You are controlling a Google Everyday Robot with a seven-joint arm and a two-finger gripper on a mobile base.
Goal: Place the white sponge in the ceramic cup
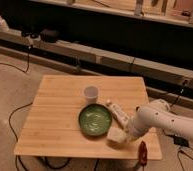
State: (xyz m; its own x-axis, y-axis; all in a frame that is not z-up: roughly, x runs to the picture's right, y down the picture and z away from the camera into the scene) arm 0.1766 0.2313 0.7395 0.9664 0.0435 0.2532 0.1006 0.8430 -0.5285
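Observation:
The white sponge (115, 135) is a pale beige block held by my gripper just above the wooden table (60, 120) near its front right edge, just right of the green bowl (95, 120). The ceramic cup (91, 93) is small, white and upright, behind the bowl near the table's middle. My white arm reaches in from the right, and the gripper (126, 133) is low over the table at the sponge's right end.
A long white tube (117, 113) lies between the bowl and my arm. A red object (143, 152) hangs at the table's front right edge. Cables lie on the floor to the left. A low ledge runs behind the table.

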